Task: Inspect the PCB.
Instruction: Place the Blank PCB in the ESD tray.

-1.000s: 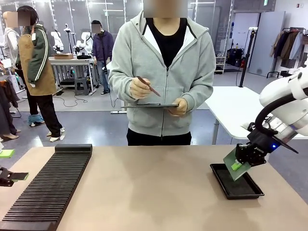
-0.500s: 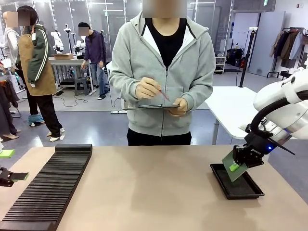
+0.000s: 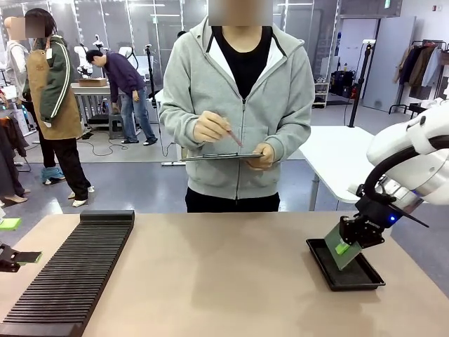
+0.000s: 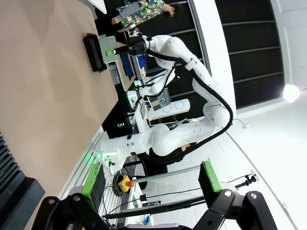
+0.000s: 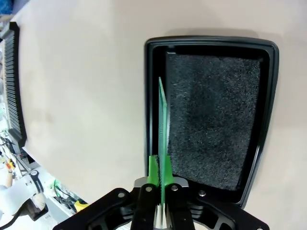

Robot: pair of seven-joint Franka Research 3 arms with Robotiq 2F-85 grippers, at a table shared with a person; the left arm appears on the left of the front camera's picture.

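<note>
My right gripper [image 3: 345, 246] is shut on the PCB [image 3: 339, 249], a thin green board held tilted with its lower corner just above the black tray [image 3: 354, 279] at the table's right. The right wrist view has the PCB [image 5: 163, 120] edge-on between my green pads [image 5: 153, 171], over the left side of the tray [image 5: 268, 110] and its black foam lining. At the far left edge of the table my left gripper [image 3: 24, 258] stands open and holds nothing; its green pads [image 4: 209, 176] are spread wide.
A long black slotted rack [image 3: 74, 274] lies along the table's left side. A person in a grey hoodie [image 3: 238, 105] stands at the far side, writing with a pen on a clipboard [image 3: 221, 156]. Bare tabletop [image 3: 217, 274] lies between rack and tray.
My right gripper has lowered the PCB slightly towards the tray and shifted a little left. The person's pen hand moved over the clipboard. My left arm has not moved.
</note>
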